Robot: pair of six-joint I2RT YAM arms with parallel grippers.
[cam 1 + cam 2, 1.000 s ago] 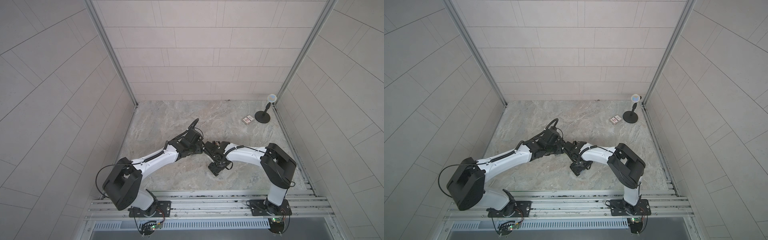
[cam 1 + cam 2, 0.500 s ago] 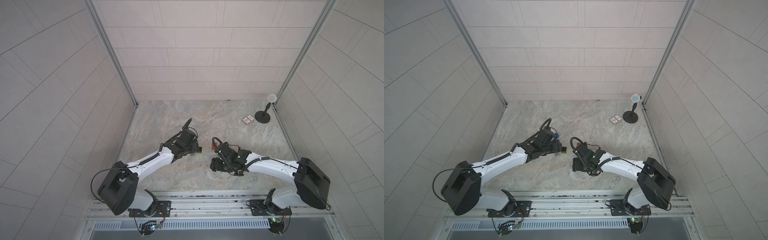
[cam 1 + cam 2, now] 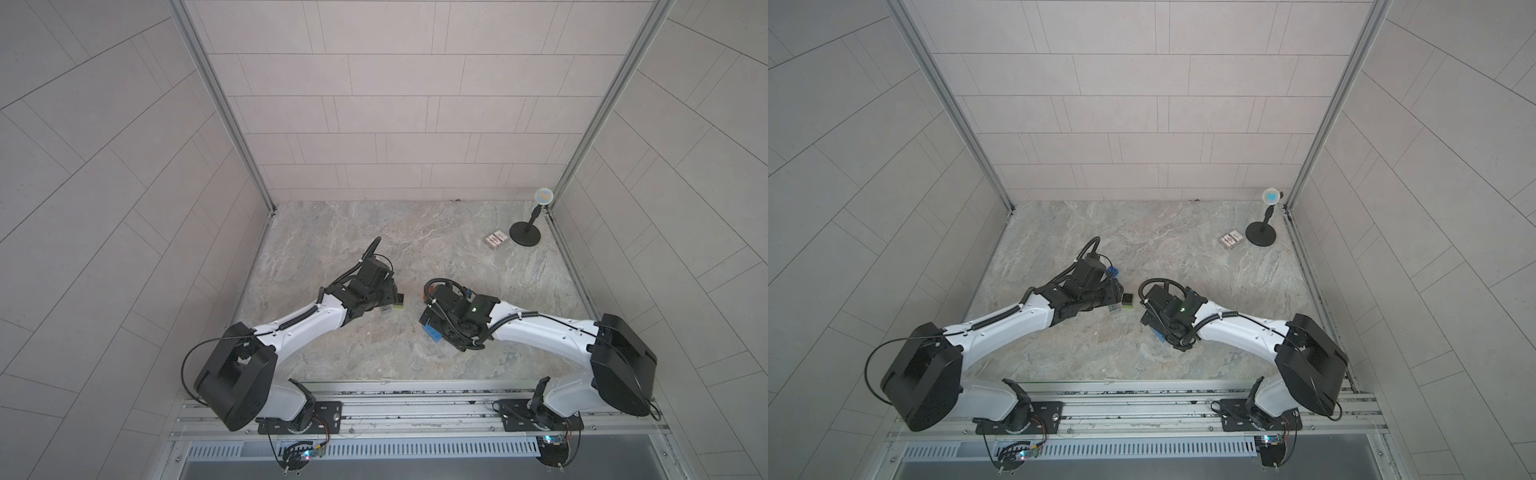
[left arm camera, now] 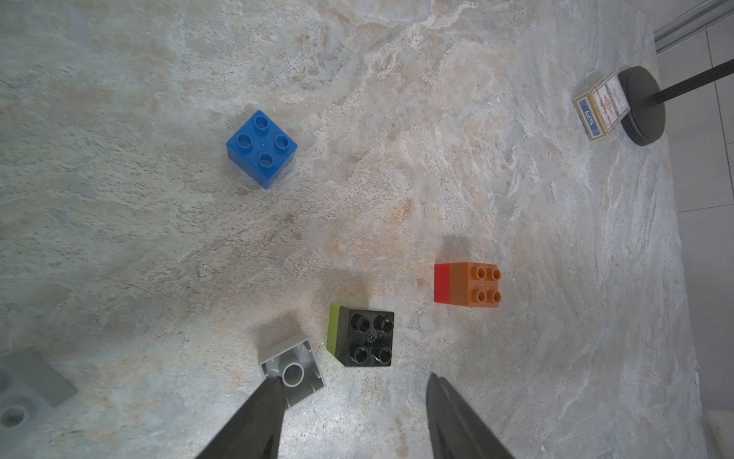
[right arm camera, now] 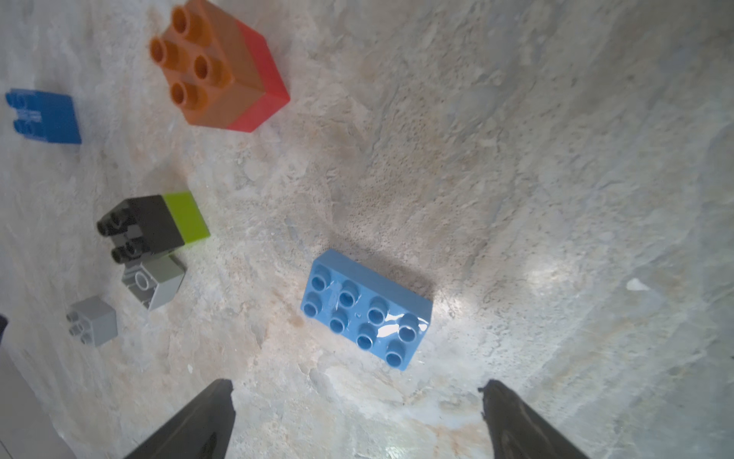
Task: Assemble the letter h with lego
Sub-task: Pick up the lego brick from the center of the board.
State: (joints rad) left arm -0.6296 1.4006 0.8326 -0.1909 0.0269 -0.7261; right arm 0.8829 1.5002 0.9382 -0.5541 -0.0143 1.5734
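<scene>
Looking over the lego bricks (image 3: 1128, 299), we find only two pairs joined: a black-and-lime pair (image 4: 363, 336) and an orange-and-red pair (image 4: 466, 285), near each other around the middle of the counter (image 3: 415, 232). A grey brick (image 4: 292, 367) lies just beside the black one, hollow underside showing. A blue brick (image 4: 262, 149), a second grey brick (image 5: 93, 322) and a light blue brick (image 5: 365, 310) sit apart.

The left gripper (image 4: 353, 381) hangs by the grey brick with its jaws apart and nothing between them. The right gripper (image 5: 356, 384) gapes wide and empty near the light blue brick. A patterned box (image 3: 496, 240) lies just beside a round stand (image 3: 525, 239) in the far right corner.
</scene>
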